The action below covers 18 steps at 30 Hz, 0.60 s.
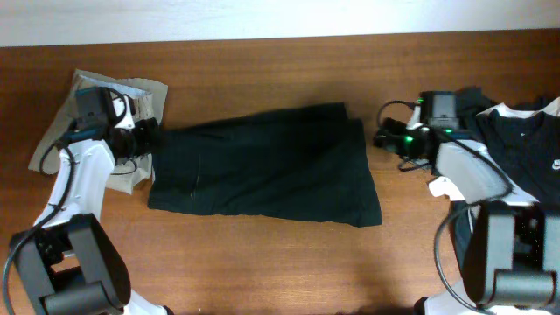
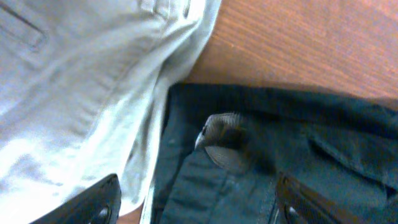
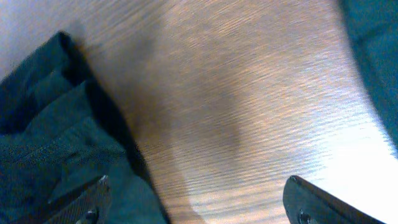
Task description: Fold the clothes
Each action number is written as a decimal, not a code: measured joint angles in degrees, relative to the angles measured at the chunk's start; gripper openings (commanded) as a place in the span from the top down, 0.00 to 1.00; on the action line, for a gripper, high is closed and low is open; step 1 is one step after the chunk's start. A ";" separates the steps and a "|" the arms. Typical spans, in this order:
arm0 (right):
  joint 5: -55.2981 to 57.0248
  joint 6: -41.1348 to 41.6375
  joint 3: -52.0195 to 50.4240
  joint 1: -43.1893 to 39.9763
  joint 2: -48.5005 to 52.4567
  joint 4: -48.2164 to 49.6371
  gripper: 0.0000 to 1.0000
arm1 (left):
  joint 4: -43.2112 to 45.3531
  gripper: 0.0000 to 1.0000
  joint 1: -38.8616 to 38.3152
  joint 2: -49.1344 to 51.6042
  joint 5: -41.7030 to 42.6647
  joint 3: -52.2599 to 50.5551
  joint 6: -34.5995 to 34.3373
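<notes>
Lying flat: black shorts (image 1: 262,166) | khaki trousers (image 2: 74,93) touching left edge | black shirt (image 1: 525,140) right | left fingers (image 2: 93,202) spread | right fingers (image 3: 81,202) spread

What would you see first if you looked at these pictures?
Big black shorts lie flat in the middle of the wooden table. An open gripper sits at each end: the left gripper at the shorts' left edge, the right gripper over bare wood just past their right edge. A white-trimmed black shirt lies far right.
</notes>
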 measured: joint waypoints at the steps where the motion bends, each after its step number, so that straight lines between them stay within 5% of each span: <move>1: -2.27 -0.15 0.61 -2.36 -1.40 -6.10 0.16 | -2.43 0.21 0.26 0.00 -0.22 1.03 0.24; 4: -10.32 -7.91 0.52 -5.35 -2.64 -12.63 0.19 | -1.27 0.46 -1.25 0.72 -0.39 1.07 4.61; 11: -14.19 -13.79 -2.56 -1.29 -2.40 -22.43 0.23 | -18.78 0.72 -2.19 4.02 2.40 1.73 10.97; 13: -16.28 -16.48 -4.81 3.06 -1.68 -20.11 0.36 | -23.78 0.84 -2.19 4.02 2.01 1.75 11.13; 14: -16.74 -16.13 -5.68 6.01 -1.62 -19.63 0.60 | -24.61 0.98 -2.19 4.04 1.49 1.40 11.39; 15: -14.29 -14.16 -6.25 7.61 -1.44 -19.67 0.94 | -24.26 1.00 -2.19 4.13 1.07 -0.42 11.58; 18: -5.97 -7.67 -7.58 6.34 -1.16 -22.10 0.96 | -23.39 1.00 -2.19 4.20 0.87 -3.98 11.78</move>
